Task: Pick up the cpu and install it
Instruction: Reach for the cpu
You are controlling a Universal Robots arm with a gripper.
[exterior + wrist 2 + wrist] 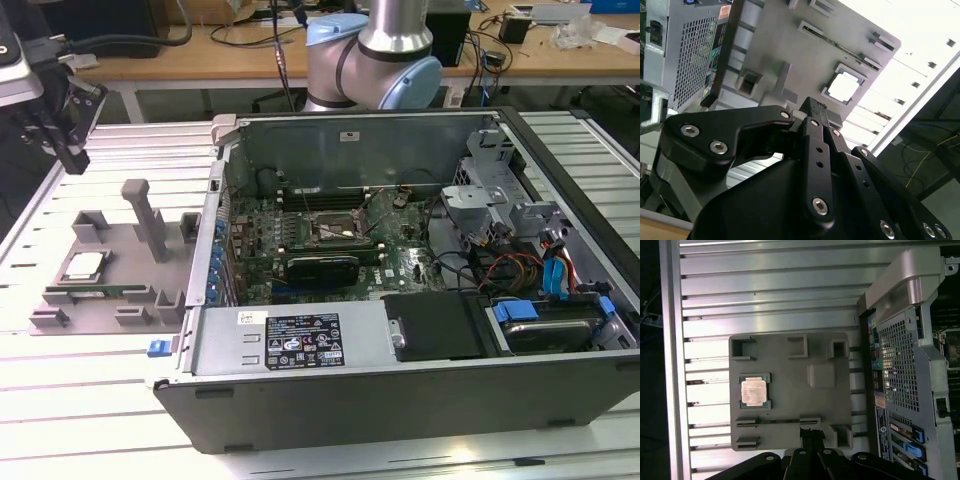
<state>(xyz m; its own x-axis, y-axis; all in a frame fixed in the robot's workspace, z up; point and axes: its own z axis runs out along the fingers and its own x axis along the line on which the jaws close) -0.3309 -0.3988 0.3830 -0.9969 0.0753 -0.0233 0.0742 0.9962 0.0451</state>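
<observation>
**A:** Where is the cpu (pixel 84 266)?

**B:** We see it lying flat in a small square nest on the gray holder (pixel 125 278). Its shiny side faces up. The holder sits on the metal table (pixel 70 400), on the exterior view's left.

**A:** What is beside the holder?

**B:** The open computer case (pixel 300 345) is just beside it, toward the exterior view's right. Inside the case we see the green board, with the square socket (pixel 335 228) in its middle. Nothing shiny lies in the socket.

**A:** Where is the gripper (pixel 73 158)?

**B:** It hangs in the air near the far left corner of the exterior view. It is well apart from the cpu and touches nothing.

**A:** Is it pinching something?

**B:** No. We think its two black fingers (pixel 813 107) are squeezed together, with nothing between them.

**A:** Do the wrist views help us?

**B:** Yes. In the first wrist view we look down past the fingertips onto the holder, and the cpu (pixel 754 391) sits in its nest.
</observation>
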